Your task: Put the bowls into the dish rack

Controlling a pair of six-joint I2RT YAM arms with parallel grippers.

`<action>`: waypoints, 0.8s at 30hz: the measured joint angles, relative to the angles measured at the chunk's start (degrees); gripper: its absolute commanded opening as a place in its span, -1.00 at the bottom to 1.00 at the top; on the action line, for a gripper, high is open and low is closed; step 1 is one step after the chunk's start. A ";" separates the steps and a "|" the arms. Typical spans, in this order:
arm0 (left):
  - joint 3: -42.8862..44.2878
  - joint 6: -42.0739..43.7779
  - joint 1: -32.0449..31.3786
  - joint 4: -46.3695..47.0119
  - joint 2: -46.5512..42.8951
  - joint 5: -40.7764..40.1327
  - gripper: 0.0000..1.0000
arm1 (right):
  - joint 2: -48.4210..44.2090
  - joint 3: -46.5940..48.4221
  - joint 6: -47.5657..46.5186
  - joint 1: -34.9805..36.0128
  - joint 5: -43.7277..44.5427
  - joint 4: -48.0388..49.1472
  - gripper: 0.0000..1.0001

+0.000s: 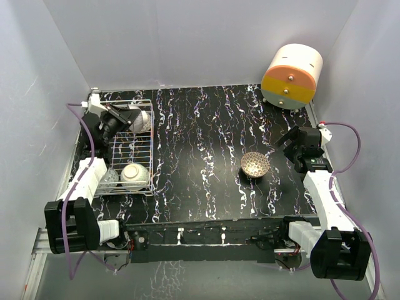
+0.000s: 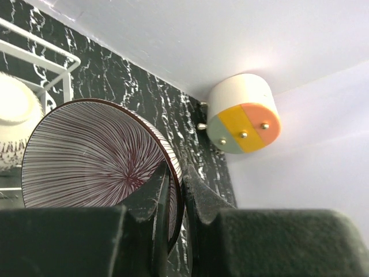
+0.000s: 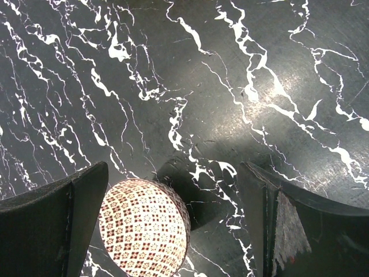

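The white wire dish rack (image 1: 132,145) lies at the table's left side. My left gripper (image 1: 127,119) hovers over its far end, shut on the rim of a bowl (image 1: 142,120) tipped on edge. The left wrist view shows that bowl's purple-striped inside (image 2: 86,156), its rim pinched in the gripper (image 2: 183,193). Two bowls rest in the rack's near end: a whitish one (image 1: 135,174) and another (image 1: 108,179) beside it. A brown-gold bowl (image 1: 255,164) stands upright on the table. My right gripper (image 1: 292,145) is open just right of it; its lattice inside (image 3: 144,228) sits near the left finger (image 3: 81,202).
A large cream, orange and yellow cylinder (image 1: 292,76) lies on its side at the table's far right corner, also seen as a cylinder (image 2: 245,112) from the left wrist. White walls close in the table on three sides. The black marbled tabletop (image 1: 200,137) stretches between rack and brown-gold bowl.
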 measured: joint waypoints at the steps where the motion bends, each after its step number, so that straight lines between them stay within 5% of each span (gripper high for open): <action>1: -1.05 -1.36 0.85 1.81 0.11 1.07 -1.00 | 0.00 0.00 0.00 0.15 -0.02 0.00 0.96; 12: -9.46 -13.18 7.61 16.50 4.57 9.79 -1.00 | -0.24 -0.66 0.02 1.18 -0.90 0.13 0.96; 24: -13.29 -23.96 8.09 30.80 20.20 13.73 -1.00 | -0.48 -1.18 -0.02 1.18 -0.57 0.00 0.96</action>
